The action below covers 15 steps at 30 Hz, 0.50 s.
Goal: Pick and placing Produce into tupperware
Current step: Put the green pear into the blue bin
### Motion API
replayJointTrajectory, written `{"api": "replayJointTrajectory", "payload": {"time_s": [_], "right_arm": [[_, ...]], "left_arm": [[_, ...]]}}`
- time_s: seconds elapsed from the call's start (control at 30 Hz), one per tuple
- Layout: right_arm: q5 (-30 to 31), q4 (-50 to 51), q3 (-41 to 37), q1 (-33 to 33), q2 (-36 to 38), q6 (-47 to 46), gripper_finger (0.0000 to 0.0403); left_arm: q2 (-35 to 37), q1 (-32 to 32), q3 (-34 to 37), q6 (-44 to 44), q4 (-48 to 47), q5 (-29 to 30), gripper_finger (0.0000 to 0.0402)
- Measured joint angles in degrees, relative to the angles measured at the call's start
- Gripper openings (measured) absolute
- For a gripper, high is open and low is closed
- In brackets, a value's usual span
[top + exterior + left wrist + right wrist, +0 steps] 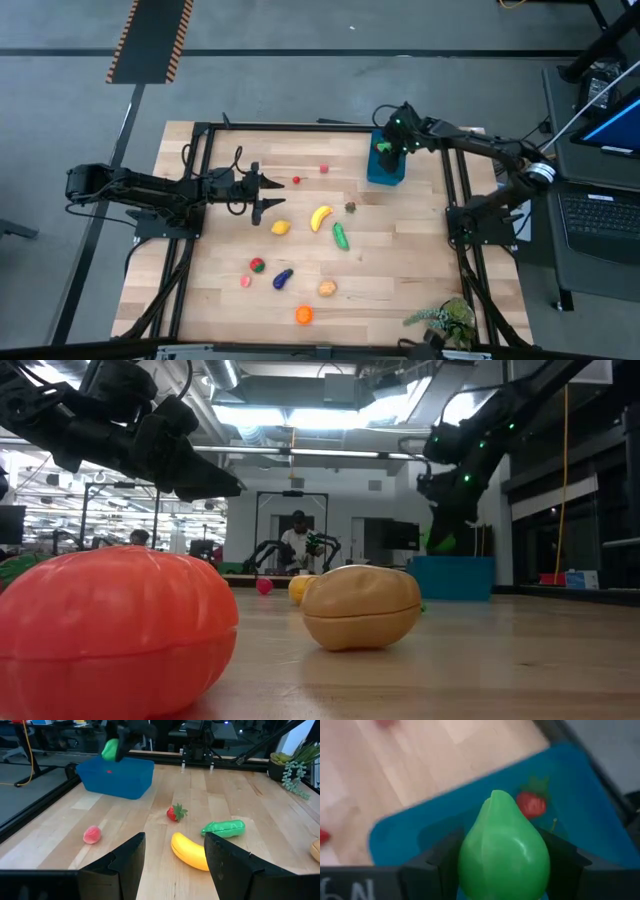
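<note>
The blue tupperware (386,168) stands at the table's far right, with a red strawberry (531,804) lying inside it. My right gripper (385,146) hangs just over it, shut on a green pear-shaped toy (502,850). Loose produce is scattered across the table's middle and near part: a yellow banana (320,217), a green cucumber (341,236), a strawberry (175,813), a purple eggplant (283,279), an orange piece (303,315) and others. My left gripper (275,192) hovers open over the table's left middle, its fingers (122,862) pointing toward the banana (190,851). My right gripper pinches the green pear by its broad lower body (470,865), one finger on either side. The fingers slant down from above. The pear's narrow end (496,799) points away from the wrist. It hangs clear above the tupperware's opening (445,827).
A leafy green sprig (445,320) lies at the near right corner. Black frame rails (462,215) run along the table's left and right sides. A laptop (600,215) sits off the table to the right. Bare wood lies between the tupperware and the scattered pieces.
</note>
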<state>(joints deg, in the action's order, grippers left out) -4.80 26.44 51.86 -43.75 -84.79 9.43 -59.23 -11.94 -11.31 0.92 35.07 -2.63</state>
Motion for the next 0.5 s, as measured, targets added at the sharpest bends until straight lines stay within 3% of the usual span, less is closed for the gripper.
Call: {"api": "replayJointTrajectory", "payload": {"time_s": [0.5], "right_arm": [[0.0, -1.5, 0.0, -1.7, -7.1, 0.0, 0.0209]], "left_arm": [[0.0, 0.0, 0.0, 0.0, 0.0, 0.0, 0.0196]]}}
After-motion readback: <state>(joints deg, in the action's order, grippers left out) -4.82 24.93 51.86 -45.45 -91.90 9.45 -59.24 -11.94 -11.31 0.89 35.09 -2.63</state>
